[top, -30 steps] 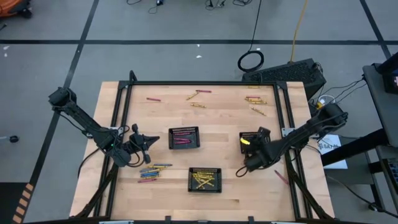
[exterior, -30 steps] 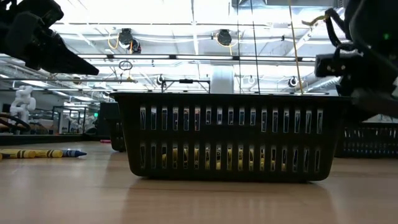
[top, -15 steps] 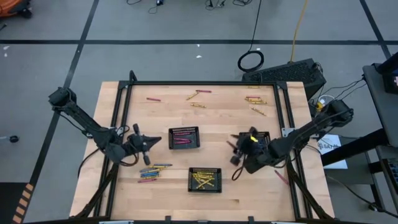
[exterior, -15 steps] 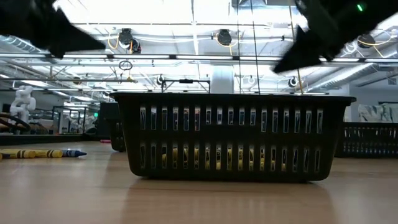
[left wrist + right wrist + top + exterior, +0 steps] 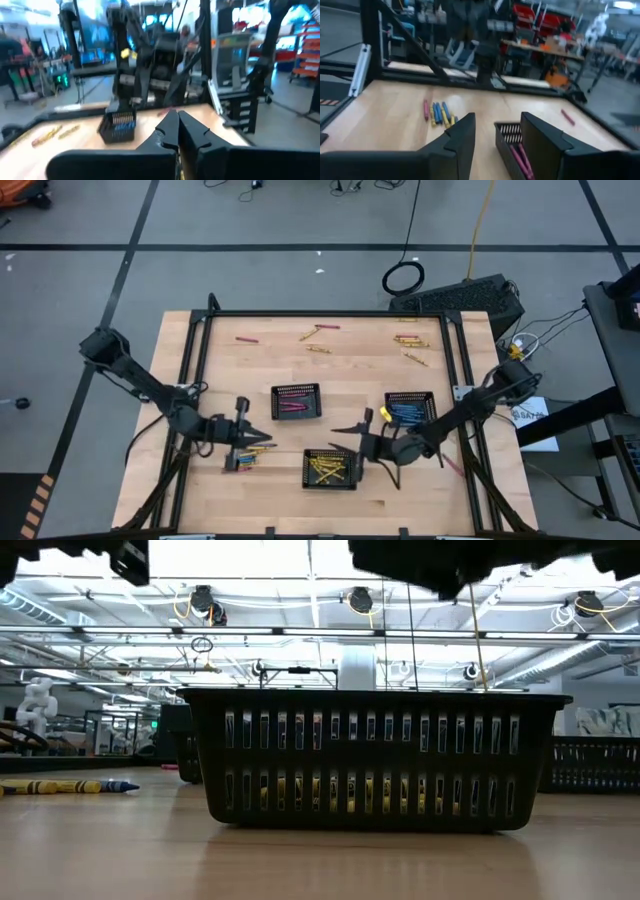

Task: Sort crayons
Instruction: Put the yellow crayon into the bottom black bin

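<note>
Jaws: left gripper (image 5: 262,436) closed, empty; right gripper (image 5: 337,429) part open, empty, above yellow tray (image 5: 330,468). Crayon pile (image 5: 246,455) on tabletop at 6 o'clock just beside left jaws; long axes run 3-to-9. Left arm nearer; pile at 9 o'clock of right jaws.

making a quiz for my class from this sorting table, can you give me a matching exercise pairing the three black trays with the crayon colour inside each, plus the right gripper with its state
Column one:
1. middle tray
2. front tray
3. right-hand tray
4. right gripper

Column two:
a. blue crayons
b. open, holding nothing
c. pink crayons
d. yellow crayons

Pairs: 1-c, 2-d, 3-a, 4-b
</note>
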Robot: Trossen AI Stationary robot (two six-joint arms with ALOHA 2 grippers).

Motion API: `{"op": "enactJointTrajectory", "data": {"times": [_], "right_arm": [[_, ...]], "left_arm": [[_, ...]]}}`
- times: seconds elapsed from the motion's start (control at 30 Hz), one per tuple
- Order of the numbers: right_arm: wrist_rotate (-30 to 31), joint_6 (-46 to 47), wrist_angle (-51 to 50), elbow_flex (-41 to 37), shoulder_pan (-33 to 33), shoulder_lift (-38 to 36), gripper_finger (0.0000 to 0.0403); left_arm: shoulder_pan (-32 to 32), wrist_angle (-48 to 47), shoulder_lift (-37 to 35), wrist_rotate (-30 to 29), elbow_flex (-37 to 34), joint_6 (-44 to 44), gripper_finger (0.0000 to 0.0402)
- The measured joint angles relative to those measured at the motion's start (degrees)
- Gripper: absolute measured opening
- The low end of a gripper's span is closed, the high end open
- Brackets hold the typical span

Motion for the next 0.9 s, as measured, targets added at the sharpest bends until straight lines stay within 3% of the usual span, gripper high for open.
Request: {"op": "enactJointTrajectory", "data": {"times": [0.13, 0.23, 0.33, 0.5, 0.7, 0.9], "right_arm": [[0.01, -1.2, -0.12, -0.02, 0.81, -2.62, 0.0142], [-0.02, -0.91, -0.37, -0.02, 0.86, -3.11, 0.0142], [-0.06, -0.65, -0.91, -0.02, 0.86, -3.03, 0.0142], [-0.17, 0.78, -3.01, -0.04, 0.84, -2.5, 0.0141], [-0.21, 1.25, -3.72, -0.04, 0.81, -2.57, 0.0141], [-0.24, 1.51, -3.87, -0.04, 0.81, -2.59, 0.0141]], "left_arm": [[0.0, -6.68, 5.72, -0.55, 5.95, -1.68, 0.0], [0.0, -18.71, 8.42, -1.91, 12.92, -1.98, 0.0], [0.0, -42.62, 8.81, -2.12, 21.57, -8.71, 0.0], [0.02, -80.1, 8.7, 1.2, 32.21, -31.77, 0.0], [-1.78, -99.3, 8.76, 17.91, 31.72, -49.12, 0.0], [-7.01, -106.31, 8.65, 23.43, 26.54, -58.99, 0.0011]]}}
